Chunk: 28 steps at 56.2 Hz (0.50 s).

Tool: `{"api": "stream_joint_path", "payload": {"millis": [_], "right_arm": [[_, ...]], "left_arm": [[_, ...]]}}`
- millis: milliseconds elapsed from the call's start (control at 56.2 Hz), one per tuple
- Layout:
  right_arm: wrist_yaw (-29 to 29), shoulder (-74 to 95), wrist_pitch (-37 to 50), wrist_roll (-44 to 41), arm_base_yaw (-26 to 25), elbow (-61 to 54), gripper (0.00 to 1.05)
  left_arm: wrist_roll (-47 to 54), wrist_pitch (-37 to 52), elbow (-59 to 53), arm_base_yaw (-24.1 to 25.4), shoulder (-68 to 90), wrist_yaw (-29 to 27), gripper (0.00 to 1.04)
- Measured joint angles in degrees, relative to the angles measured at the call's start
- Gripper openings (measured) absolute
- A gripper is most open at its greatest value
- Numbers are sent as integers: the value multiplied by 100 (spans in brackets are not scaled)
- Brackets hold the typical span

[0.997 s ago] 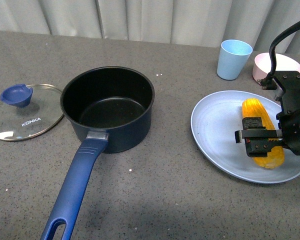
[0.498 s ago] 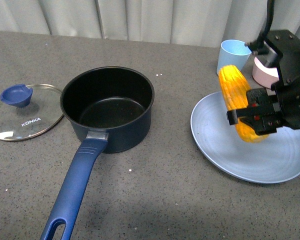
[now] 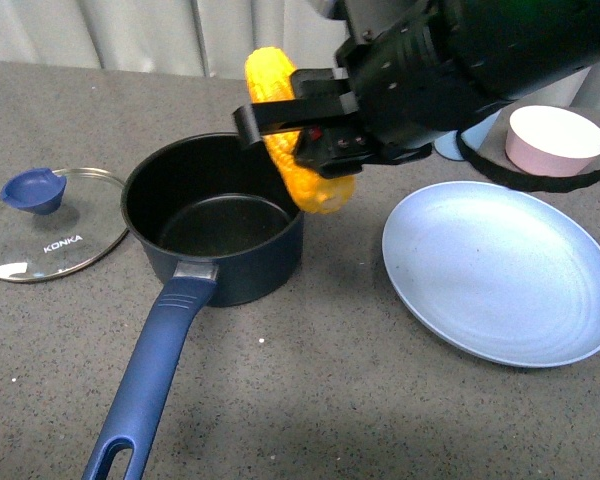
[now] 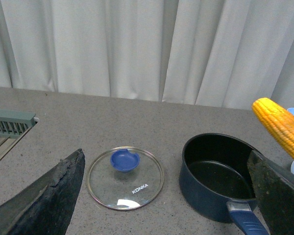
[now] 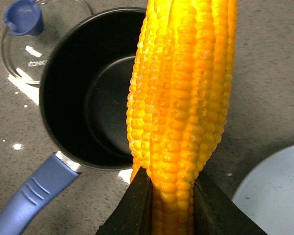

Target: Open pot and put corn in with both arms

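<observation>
**Yellow corn carried off plate, now over pot rim**

Nearest the camera, the blue handle (image 3: pixel 150 375) of the pot (image 3: pixel 230 275) pointed toward the robot, unmoved. The pot sat open and empty on the grey table (image 3: pixel 310 400).

The blue plate (image 3: pixel 500 270) to its right was bare. A second earlier the corn lay on it. Half a second earlier it was lifted just above it.

The corn (image 3: pixel 298 150) was now in the air, clamped across its lower part by the right hand (image 3: pixel 305 135). It was tilted, with its upper end leaning away. It hung over the pot's right rim, not inside.

The left hand (image 4: pixel 165 156) was spread wide and held nothing, seen only in its wrist view.

Further back, the glass lid (image 3: pixel 50 225) lay flat left of the pot, same spot. The pink bowl (image 3: pixel 555 138) stood beyond the plate.

Judgement: opening is done and the carry nearly done. What is left is centring over the opening, lowering and letting go. The cob looks long for the pot, so it might bridge the rim.
</observation>
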Motion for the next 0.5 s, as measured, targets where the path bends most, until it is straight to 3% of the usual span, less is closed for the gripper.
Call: {"api": "stream_joint_path", "payload": {"millis": [214,498], "right_arm": [[85,411,68,214,413,190,13],[149,872,33,435,560,702,13]], "left_arm": [[0,0,0,0,0,0,98],[0,0,0,0,0,0,98]]}}
